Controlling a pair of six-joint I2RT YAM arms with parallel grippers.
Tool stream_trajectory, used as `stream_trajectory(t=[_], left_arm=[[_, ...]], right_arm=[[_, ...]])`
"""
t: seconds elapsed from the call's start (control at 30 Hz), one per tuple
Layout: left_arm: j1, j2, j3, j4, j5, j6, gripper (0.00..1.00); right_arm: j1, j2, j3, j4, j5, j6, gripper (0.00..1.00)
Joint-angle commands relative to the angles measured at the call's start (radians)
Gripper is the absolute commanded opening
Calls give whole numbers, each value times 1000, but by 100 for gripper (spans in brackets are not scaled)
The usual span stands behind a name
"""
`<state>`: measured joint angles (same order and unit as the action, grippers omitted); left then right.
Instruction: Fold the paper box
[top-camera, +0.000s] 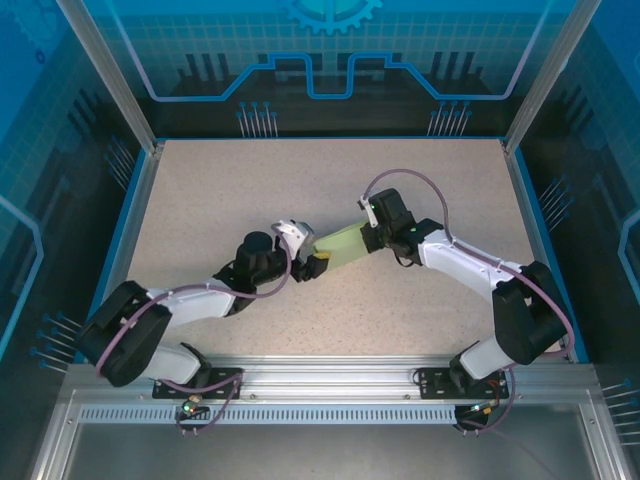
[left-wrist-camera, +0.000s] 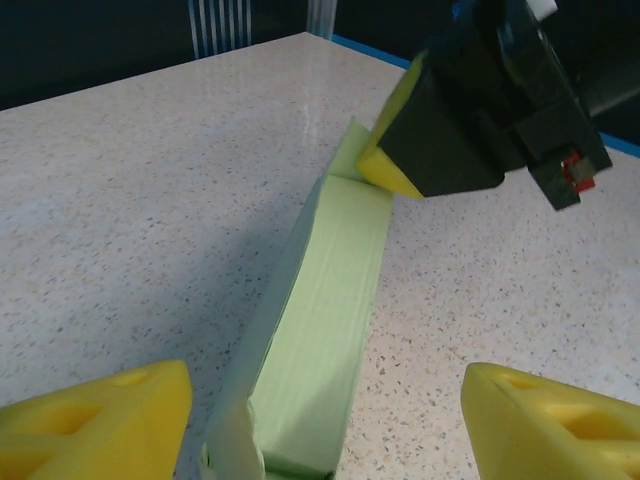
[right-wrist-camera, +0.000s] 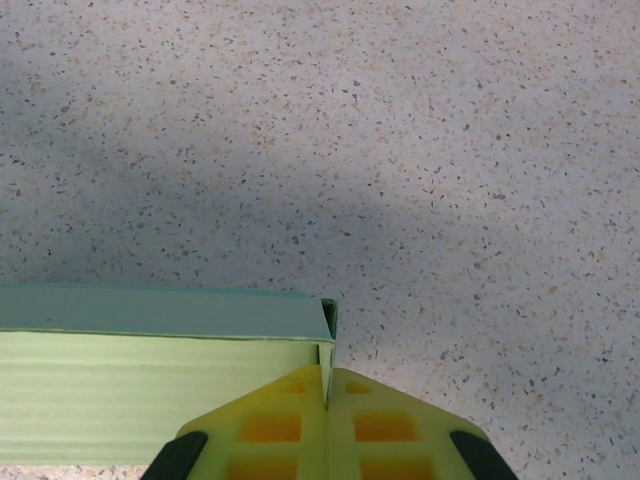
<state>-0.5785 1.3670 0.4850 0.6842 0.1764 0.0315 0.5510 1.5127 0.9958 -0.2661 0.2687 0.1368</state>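
A long, pale green box (top-camera: 340, 243), folded into a slim rectangular shape, is held up above the middle of the speckled counter (top-camera: 230, 180). The left gripper (top-camera: 310, 250) sits at the box's left end. Its yellow jaws are spread wide, one on each side of the box, and touch nothing. The right gripper (top-camera: 368, 232) meets the box's right end, its jaws pressed together and pinching the thin card edge there.
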Motion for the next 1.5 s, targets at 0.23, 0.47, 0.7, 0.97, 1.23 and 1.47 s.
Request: stream_trajectory(t=[0.23,0.47,0.7,0.97,1.23,1.47], left_arm=[[-33,-143,174,-573,-214,-131,58],[-43,-88,261,-661,-225,-99,42],[-45,-18,324,-717,-204,-79,37],[-46,7,336,-724,-204,-76,26],[-53,11,346,-724,-197,-94,16],[-70,27,394,-782,-224,-224,10]], right_arm=[[29,23,14,-64,24,32,4],[30,12,14,-59,20,29,4],[29,-2,10,-63,27,26,4],[30,7,16,-63,23,28,5],[31,4,12,-64,18,39,5],[40,-9,-6,-61,24,54,5]])
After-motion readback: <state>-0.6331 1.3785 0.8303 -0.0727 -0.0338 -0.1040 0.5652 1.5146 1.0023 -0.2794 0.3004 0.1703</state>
